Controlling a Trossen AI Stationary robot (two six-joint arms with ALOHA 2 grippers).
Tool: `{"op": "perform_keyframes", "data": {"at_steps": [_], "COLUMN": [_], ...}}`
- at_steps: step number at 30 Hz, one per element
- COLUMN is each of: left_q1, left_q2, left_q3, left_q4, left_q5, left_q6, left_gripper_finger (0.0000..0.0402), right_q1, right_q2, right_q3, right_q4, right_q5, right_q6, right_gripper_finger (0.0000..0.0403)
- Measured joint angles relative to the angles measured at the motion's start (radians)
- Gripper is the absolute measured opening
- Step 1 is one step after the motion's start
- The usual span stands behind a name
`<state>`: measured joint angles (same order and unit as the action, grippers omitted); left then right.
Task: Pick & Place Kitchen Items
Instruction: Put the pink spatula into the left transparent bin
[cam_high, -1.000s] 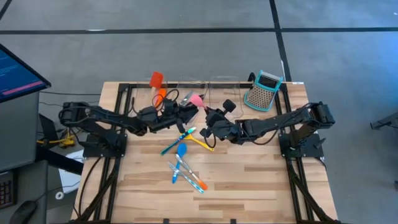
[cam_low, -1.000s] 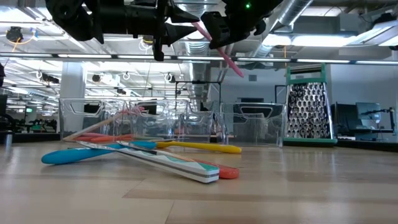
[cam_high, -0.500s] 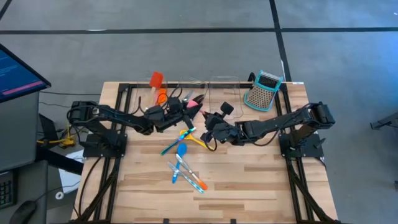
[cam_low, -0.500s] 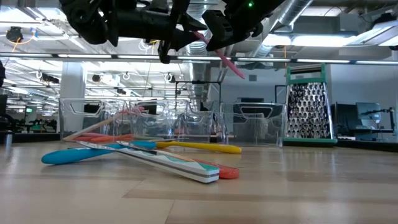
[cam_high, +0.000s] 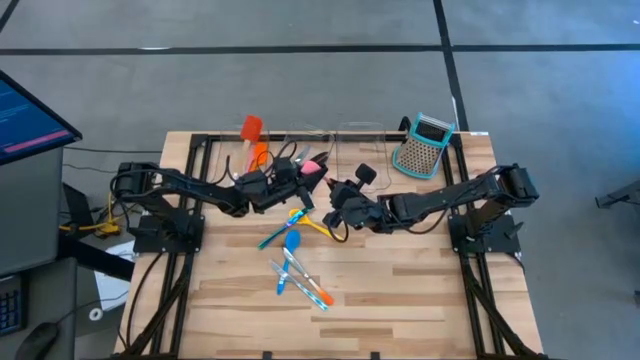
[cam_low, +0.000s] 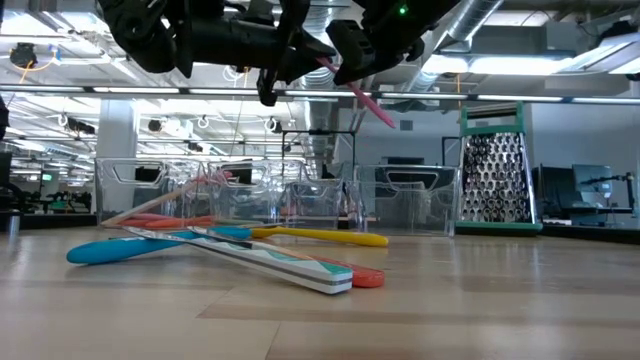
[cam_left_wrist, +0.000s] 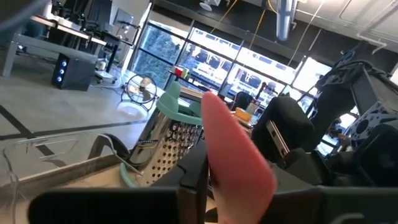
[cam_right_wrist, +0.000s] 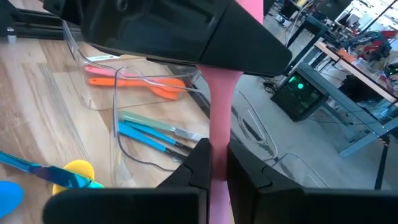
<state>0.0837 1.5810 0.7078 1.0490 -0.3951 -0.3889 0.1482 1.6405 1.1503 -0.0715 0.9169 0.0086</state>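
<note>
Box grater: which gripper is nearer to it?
Right. The right gripper hangs mid-table, with the box grater at the back on its own side. The left gripper sits beyond it, farther from the grater, at the pink spoon.

— Where was the pink spoon (cam_right_wrist: 219, 93)?
— Up in the air, tilted, gripped at both ends.
— And the others?
— A blue spoon (cam_high: 292, 242), a yellow spoon (cam_low: 320, 236) and a teal knife (cam_high: 283, 229) lay crossed mid-counter, near an orange-tipped piece (cam_high: 317, 295). Two orange spatulas (cam_right_wrist: 134, 81) lay inside a bin.
</note>
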Motion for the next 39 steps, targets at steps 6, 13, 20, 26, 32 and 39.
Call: {"op": "perform_keyframes", "data": {"at_steps": [6, 13, 20, 26, 32, 39], "left_q1": [0.0, 0.002, 0.007, 0.011, 0.051, 0.111], "left_q2": [-0.002, -0.003, -0.001, -0.03, -0.196, -0.438], "left_q3": [0.001, 0.001, -0.002, -0.002, -0.001, -0.001], "left_q4": [-0.017, -0.02, -0.038, -0.047, -0.278, -0.589], "left_q5": [0.02, 0.06, 0.092, 0.096, 0.125, 0.142], "left_q6": [0.063, 0.128, 0.135, 0.178, 0.184, 0.21], "left_gripper_finger": [0.0012, 0.0006, 0.0006, 0.0006, 0.0005, 0.0005], "right_q1": [0.0, 0.0, 0.009, 0.04, 0.074, 0.113], "right_q2": [0.002, 0.002, 0.0, -0.019, -0.087, -0.162], "right_q3": [0.0, 0.0, 0.0, 0.001, 0.0, 0.0], "right_q4": [-0.007, -0.008, 0.002, -0.024, -0.136, -0.161], "right_q5": [0.0, -0.008, -0.014, -0.019, -0.019, -0.029], "right_q6": [-0.002, -0.003, -0.03, -0.045, -0.036, -0.033], "right_gripper_finger": [0.0019, 0.0019, 0.0115, 0.0224, 0.0259, 0.0189]}}
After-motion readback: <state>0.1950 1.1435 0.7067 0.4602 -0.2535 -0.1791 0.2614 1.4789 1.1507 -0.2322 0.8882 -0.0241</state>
